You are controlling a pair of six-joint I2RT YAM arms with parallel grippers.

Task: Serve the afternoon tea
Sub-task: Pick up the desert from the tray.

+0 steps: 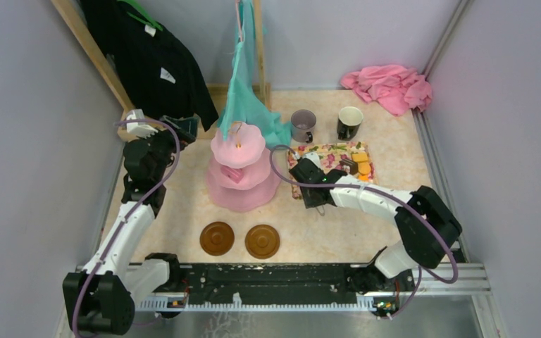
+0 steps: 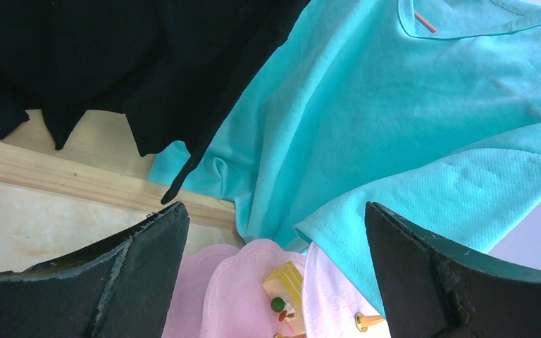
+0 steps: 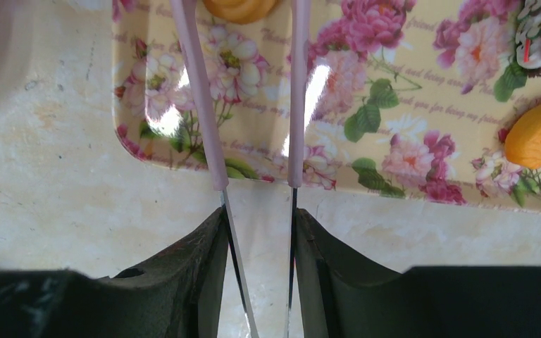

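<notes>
The jaws of the right gripper pinch pink-handled metal tongs flanking an orange toy cake on the flowered tray, right of the pink three-tier scalloped stand; the jaws of the left gripper stand spread, far left.

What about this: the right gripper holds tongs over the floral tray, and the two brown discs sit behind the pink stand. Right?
Not quite. The discs lie in front of the stand, on the side nearer the arm bases, not behind it, as the top view shows. The right gripper does hold tongs over the tray.
</notes>
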